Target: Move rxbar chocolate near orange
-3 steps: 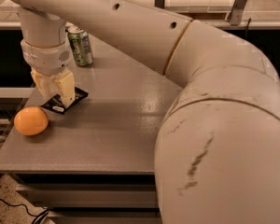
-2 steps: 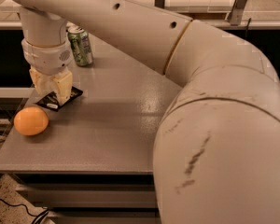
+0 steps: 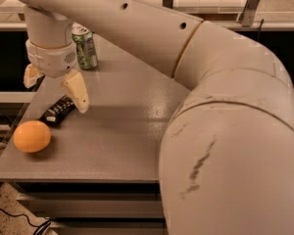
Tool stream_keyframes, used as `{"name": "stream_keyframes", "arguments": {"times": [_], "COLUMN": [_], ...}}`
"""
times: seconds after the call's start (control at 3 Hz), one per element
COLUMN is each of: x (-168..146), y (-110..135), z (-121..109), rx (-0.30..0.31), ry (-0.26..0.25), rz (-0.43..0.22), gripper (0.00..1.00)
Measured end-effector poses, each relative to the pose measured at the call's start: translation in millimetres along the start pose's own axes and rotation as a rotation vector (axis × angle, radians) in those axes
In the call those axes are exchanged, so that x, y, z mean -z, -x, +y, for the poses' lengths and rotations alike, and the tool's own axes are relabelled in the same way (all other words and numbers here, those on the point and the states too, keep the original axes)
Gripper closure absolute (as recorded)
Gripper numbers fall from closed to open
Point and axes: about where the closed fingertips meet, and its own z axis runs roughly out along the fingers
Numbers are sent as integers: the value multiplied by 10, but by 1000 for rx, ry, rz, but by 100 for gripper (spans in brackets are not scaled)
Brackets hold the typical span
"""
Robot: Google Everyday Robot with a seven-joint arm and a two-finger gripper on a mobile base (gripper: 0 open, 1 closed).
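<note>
The rxbar chocolate [image 3: 57,110], a flat black wrapped bar, lies on the grey table [image 3: 122,131] near its left edge. The orange [image 3: 32,136] sits just in front and left of it, with no visible gap. My gripper [image 3: 54,93] hangs over the bar with its pale fingers [image 3: 77,90] spread wide. It is open and holds nothing. One finger is to the bar's left, the other to its right.
A green soda can [image 3: 85,46] stands upright at the back of the table, behind the gripper. My large white arm [image 3: 225,131] fills the right side of the view. The table's left and front edges are close to the orange.
The gripper carried the bar left toward the orange, then opened and rose. The bar now lies on the table beside the orange.
</note>
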Motion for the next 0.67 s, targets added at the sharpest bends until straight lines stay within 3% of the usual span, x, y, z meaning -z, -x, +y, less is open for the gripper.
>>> {"name": "stream_keyframes", "arguments": {"times": [0.67], "x": [-5], "y": [-32], "z": [-6], "rx": [-4], "ry": [-2], "rz": [-12], "gripper": [0]}}
